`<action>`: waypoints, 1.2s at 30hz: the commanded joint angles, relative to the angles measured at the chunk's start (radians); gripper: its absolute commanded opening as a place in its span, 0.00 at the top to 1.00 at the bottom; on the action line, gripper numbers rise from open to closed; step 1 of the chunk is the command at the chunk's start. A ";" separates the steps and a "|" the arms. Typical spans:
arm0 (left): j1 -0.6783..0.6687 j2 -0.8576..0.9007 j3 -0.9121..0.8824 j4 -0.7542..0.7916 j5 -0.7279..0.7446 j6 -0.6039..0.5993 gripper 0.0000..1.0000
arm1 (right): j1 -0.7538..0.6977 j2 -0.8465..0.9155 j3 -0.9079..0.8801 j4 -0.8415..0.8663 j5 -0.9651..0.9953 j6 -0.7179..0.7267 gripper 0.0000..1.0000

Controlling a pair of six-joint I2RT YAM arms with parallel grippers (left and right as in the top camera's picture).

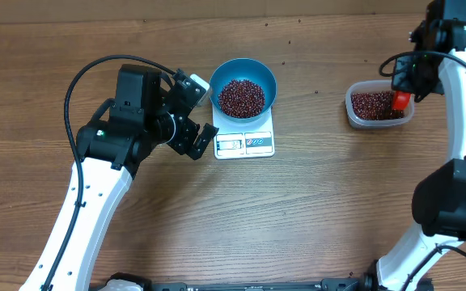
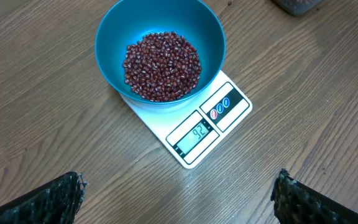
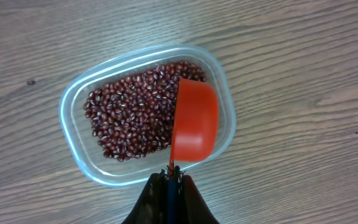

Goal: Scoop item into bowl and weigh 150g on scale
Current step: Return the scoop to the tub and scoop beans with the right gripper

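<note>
The blue bowl (image 1: 243, 80) (image 2: 160, 46) stands on the white scale (image 1: 245, 142) (image 2: 194, 130), with a heap of dark red beans (image 1: 241, 97) (image 2: 161, 66) inside it. The scale's display reads 92. My left gripper (image 1: 194, 113) (image 2: 179, 196) hovers open just left of the scale, nothing between its fingers. A clear plastic tub (image 1: 379, 106) (image 3: 148, 112) at the right holds more beans (image 3: 132, 115). My right gripper (image 1: 407, 81) (image 3: 169, 177) is shut on the handle of a red scoop (image 1: 401, 100) (image 3: 194, 121), whose cup sits over the tub's right end.
Bare wooden tabletop (image 1: 298, 210) spreads around the scale and the tub. A few stray specks lie near the table's far edge. The right arm's base (image 1: 451, 202) stands at the near right.
</note>
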 commanded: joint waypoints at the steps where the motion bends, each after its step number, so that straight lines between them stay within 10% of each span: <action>1: 0.004 0.005 -0.004 0.003 0.008 -0.006 0.01 | 0.003 0.051 -0.003 0.001 0.041 0.008 0.96; 36: 0.004 0.005 -0.004 0.003 0.008 -0.006 0.01 | 0.005 0.108 -0.003 -0.045 -0.436 -0.160 0.96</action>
